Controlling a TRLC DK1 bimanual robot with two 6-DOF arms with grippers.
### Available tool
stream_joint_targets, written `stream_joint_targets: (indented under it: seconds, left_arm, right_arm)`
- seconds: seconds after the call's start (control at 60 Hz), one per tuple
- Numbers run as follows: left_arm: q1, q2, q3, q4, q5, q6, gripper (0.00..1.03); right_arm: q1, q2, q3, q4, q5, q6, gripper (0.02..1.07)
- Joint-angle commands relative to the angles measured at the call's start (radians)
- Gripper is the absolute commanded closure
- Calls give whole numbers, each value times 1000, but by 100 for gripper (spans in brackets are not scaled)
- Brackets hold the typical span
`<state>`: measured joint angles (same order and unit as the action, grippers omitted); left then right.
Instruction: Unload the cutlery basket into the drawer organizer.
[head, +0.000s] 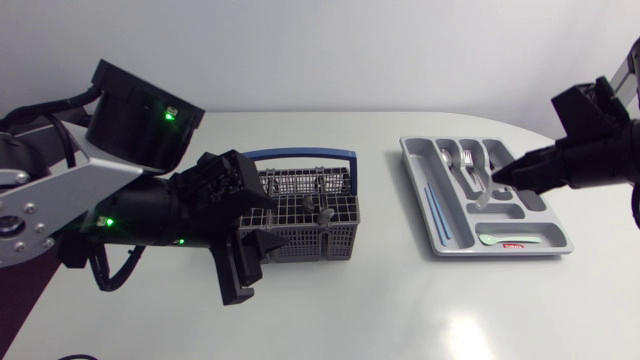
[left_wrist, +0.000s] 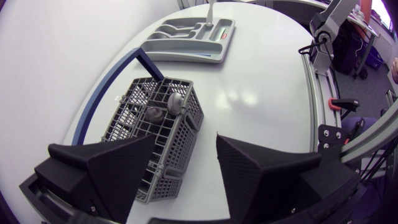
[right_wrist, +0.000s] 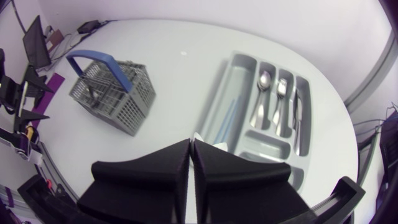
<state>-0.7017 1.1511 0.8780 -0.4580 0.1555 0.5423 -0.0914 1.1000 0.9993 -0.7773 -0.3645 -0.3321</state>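
The left gripper (left_wrist: 186, 165) is hovering at the near end of the cutlery basket (head: 305, 215), its fingers standing wide apart and gripping nothing. The basket is sitting mid-worktop (head: 350, 310) and is holding grey cutlery (left_wrist: 173, 102). The drawer organizer (head: 412, 160) is lying well to its right, carrying spoons (right_wrist: 264, 93). Above it, the right gripper (right_wrist: 191, 144) is pressing its fingers together on a pale utensil (left_wrist: 210, 14).
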Motion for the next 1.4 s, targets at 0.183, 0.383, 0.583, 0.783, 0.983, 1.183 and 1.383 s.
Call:
stream_joint_targets:
  seconds: [0.183, 0.383, 0.583, 0.783, 0.983, 1.183, 1.383]
  left_arm:
    - [-4, 16, 19, 13, 3, -4, 17]
    - [-5, 15, 19, 15, 6, -1, 17]
    - [4, 4, 6, 13, 12, 13, 17]
    - [-1, 2, -1, 15, 13, 10, 17]
    - [-5, 7, 22, 5, 10, 4, 17]
    - [-18, 12, 33, -8, 6, -5, 17]
    - [-1, -7, 21, -22, 4, 1, 17]
  right_arm:
    - [-202, 77, -154, 154, 114, -168, 101]
    - [-235, 202, -212, 340, 254, -176, 101]
    - [-231, 264, -228, 415, 352, -156, 101]
    - [-205, 359, -264, 513, 381, -134, 101]
    - [-97, 368, -292, 541, 401, -82, 75]
    - [-57, 336, -291, 541, 394, -70, 47]
    - [-50, 92, -284, 426, 254, -116, 40]
